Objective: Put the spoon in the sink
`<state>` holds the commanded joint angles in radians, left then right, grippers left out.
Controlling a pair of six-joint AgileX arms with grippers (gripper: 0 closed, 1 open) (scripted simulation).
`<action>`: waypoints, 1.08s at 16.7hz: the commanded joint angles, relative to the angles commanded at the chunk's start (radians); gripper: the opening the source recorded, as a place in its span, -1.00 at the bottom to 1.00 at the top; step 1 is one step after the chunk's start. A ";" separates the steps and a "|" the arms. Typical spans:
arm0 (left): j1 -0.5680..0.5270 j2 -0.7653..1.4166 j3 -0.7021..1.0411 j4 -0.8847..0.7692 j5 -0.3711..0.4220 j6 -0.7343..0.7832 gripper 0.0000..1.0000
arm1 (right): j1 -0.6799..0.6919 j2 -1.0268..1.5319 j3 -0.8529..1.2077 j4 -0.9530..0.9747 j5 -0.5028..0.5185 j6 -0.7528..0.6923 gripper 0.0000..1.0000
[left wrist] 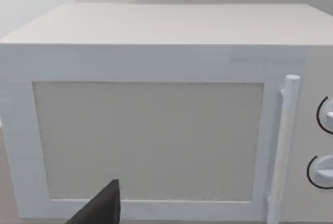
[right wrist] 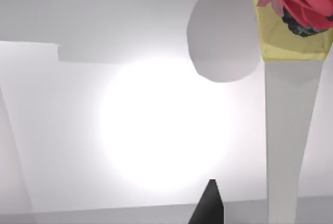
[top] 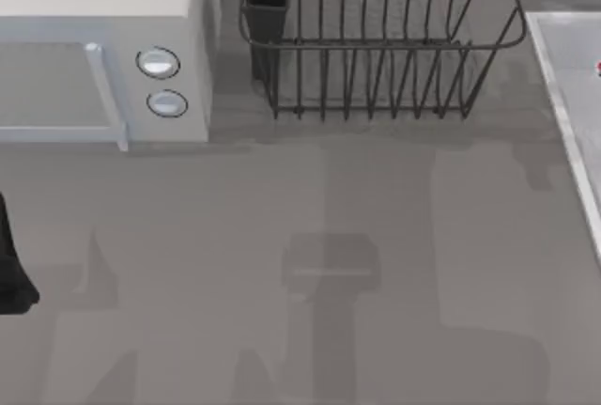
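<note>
The sink [top: 571,57] is a pale grey basin with a lighter raised rim at the top view's right edge. A small red spot [top: 598,68] shows over it at the very edge of that view. In the right wrist view the spoon [right wrist: 289,130] is a pale long handle ending in a yellow part with a pink flower pattern, set against the sink's pale surface [right wrist: 130,130]. A grey oval [right wrist: 223,42] lies beside it. A dark tip of my right gripper [right wrist: 209,207] is apart from the spoon. I cannot tell whether the spoon rests on the basin.
A white microwave [top: 103,57] with two round knobs stands at the back left. My parked left gripper [left wrist: 101,211] faces its door [left wrist: 148,141], and the left arm [top: 14,278] shows at the left edge. A dark wire dish rack [top: 376,38] stands at the back middle.
</note>
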<state>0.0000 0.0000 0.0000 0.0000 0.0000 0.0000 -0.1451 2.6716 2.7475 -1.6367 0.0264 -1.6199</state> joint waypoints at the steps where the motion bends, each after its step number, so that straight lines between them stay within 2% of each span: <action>1: 0.000 0.000 0.000 0.000 0.000 0.000 1.00 | 0.006 0.000 -0.002 0.001 0.000 0.001 -1.00; 4: 0.000 0.000 0.000 0.000 0.000 0.000 1.00 | 0.005 -0.014 -0.043 0.038 -0.001 0.001 -1.00; 11: 0.000 0.000 0.000 0.000 0.000 0.000 1.00 | 0.000 -0.085 -0.339 0.246 -0.001 -0.001 -1.00; 16: 0.000 0.000 0.000 0.000 0.000 0.000 1.00 | 0.000 -0.093 -0.360 0.267 -0.001 -0.001 -1.00; 18: 0.000 0.000 0.000 0.000 0.000 0.000 1.00 | 0.000 -0.093 -0.360 0.267 -0.001 -0.001 -0.70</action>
<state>0.0000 0.0000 0.0000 0.0000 0.0000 0.0000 -0.1452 2.5789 2.3879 -1.3698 0.0251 -1.6208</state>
